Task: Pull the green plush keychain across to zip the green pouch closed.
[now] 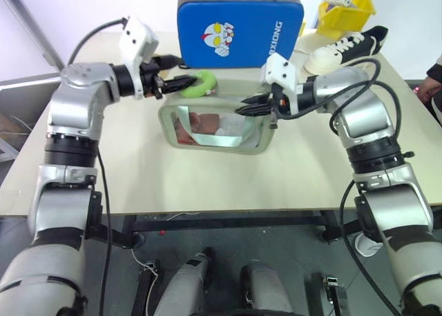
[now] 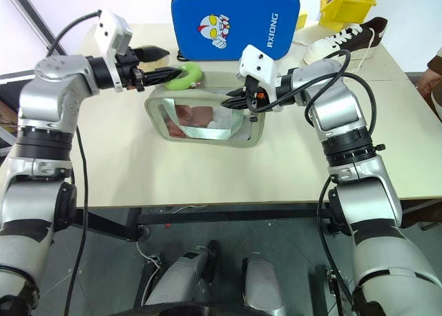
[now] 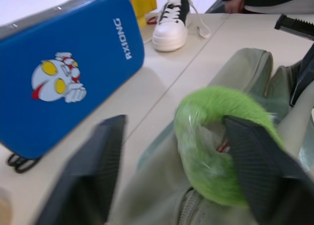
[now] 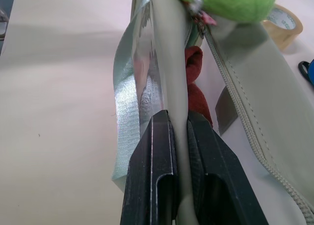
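Observation:
The green pouch [image 1: 214, 131] stands on the table with its clear window facing me, red and white contents showing. The green plush keychain [image 1: 199, 83] sits at the pouch's far left corner. My left gripper [image 1: 178, 72] is open; its fingers [image 3: 93, 171] stand wide apart around the keychain [image 3: 221, 141], which lies close against one of them. My right gripper [image 1: 242, 110] is shut on the pouch's upper edge at the right end, pinching the fabric rim [image 4: 177, 118].
A big blue cartoon-printed case [image 1: 238, 26] stands just behind the pouch. A black-and-white sneaker [image 1: 345, 47] and a yellow bin [image 1: 344, 11] lie at the back right. A tan tape roll [image 4: 284, 21] is near the keychain. A person's hand [image 1: 431, 88] shows at the right edge.

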Controlling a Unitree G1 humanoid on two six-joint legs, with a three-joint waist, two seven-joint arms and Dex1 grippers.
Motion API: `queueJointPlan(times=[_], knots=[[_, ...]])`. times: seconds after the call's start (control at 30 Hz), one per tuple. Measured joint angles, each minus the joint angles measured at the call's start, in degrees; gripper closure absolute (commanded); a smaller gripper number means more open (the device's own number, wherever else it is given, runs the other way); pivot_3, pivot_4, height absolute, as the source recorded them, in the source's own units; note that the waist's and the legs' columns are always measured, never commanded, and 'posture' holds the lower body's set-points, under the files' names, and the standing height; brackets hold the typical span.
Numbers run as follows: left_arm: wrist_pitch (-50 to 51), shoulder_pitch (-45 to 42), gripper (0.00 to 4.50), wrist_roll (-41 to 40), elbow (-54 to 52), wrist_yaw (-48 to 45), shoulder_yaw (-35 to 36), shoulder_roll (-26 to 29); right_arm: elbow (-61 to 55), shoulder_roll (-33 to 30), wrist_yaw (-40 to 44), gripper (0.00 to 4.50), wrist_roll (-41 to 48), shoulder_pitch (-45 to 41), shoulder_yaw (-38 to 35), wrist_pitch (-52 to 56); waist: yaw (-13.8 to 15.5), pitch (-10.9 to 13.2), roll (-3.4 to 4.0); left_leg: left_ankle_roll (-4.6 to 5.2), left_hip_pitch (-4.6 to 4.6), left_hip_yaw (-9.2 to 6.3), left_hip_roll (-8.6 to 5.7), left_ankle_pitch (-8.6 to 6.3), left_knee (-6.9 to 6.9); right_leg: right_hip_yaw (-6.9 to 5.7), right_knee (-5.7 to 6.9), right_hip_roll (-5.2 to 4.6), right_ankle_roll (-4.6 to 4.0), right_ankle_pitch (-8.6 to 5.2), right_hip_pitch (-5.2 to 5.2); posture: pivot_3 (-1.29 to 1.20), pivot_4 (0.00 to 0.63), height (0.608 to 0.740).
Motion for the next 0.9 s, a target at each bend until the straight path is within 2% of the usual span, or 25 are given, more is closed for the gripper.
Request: queueJointPlan(times=[0.2, 0.33, 0.4, 0.47, 0.53, 0.8, 0.9], knots=[[3.9, -0.4, 0.08, -0.5, -5.2, -5.3, 0.3, 9.5, 1.9, 1.5, -0.2, 4.26, 0.0, -0.3, 0.0, -1.8, -1.0, 0.0, 0.00, 0.00, 0.02, -0.02, 0.00, 0.00, -0.06, 0.00, -0.03, 0.03, 0.00, 0.00, -0.03, 0.00, 0.150, 0.740], [7.6, 4.3, 0.08, -2.5, -12.3, -9.1, 2.3, 16.0, 3.4, 1.6, 0.0, 4.26, 0.0, -0.6, 0.0, -2.8, -1.1, 0.0, 0.03, -0.01, 0.20, -0.02, 0.01, -0.04, -0.16, 0.06, -0.05, 0.07, -0.01, -0.01, 0.05, 0.00, 0.150, 0.740], [8.9, 9.4, 0.08, -3.3, -16.3, -8.9, 3.8, 16.7, 4.1, 1.7, 0.1, 4.26, -0.1, -0.9, 0.1, -3.3, -1.0, 0.0, 0.05, 0.15, 0.28, 0.00, 0.01, -0.16, -0.20, 0.08, -0.05, 0.06, -0.01, -0.01, 0.14, 0.00, 0.150, 0.740], [9.2, 16.6, 0.08, -3.8, -20.2, -7.6, 4.0, 15.7, 4.8, 1.7, 0.1, 4.26, -0.1, -1.1, 0.1, -3.5, -0.8, 0.0, 0.05, 0.20, 0.35, -0.04, 0.01, -0.19, -0.20, 0.08, -0.05, 0.08, -0.01, -0.01, 0.23, 0.00, 0.150, 0.740], [10.2, 20.1, 0.08, -4.0, -21.2, -4.9, 3.9, 12.3, 4.9, 1.7, 0.1, 4.26, -0.1, -1.1, 0.1, -3.6, -0.4, 0.0, 0.04, 0.20, 0.32, -0.10, 0.01, -0.20, -0.17, 0.07, -0.04, 0.14, -0.01, -0.01, 0.21, 0.00, 0.150, 0.740], [9.6, 20.5, 0.08, -3.5, -20.9, 1.7, 3.4, 5.7, 4.4, 2.0, 0.1, 4.26, -0.1, -1.1, 0.4, -3.1, -0.2, 0.0, 0.03, 0.20, 0.30, -0.04, 0.01, -0.21, -0.21, 0.08, -0.04, 0.07, -0.01, -0.01, 0.14, 0.00, 0.150, 0.740], [8.6, 19.6, 1.35, -2.5, -18.4, 2.1, 2.2, 5.4, 4.3, 1.9, 0.1, 4.26, -0.1, -1.1, 0.4, -2.8, -0.2, 0.0, 0.03, 0.20, 0.29, -0.03, 0.01, -0.21, -0.20, 0.08, -0.05, 0.06, -0.01, -0.01, 0.14, 0.00, 0.150, 0.740]])
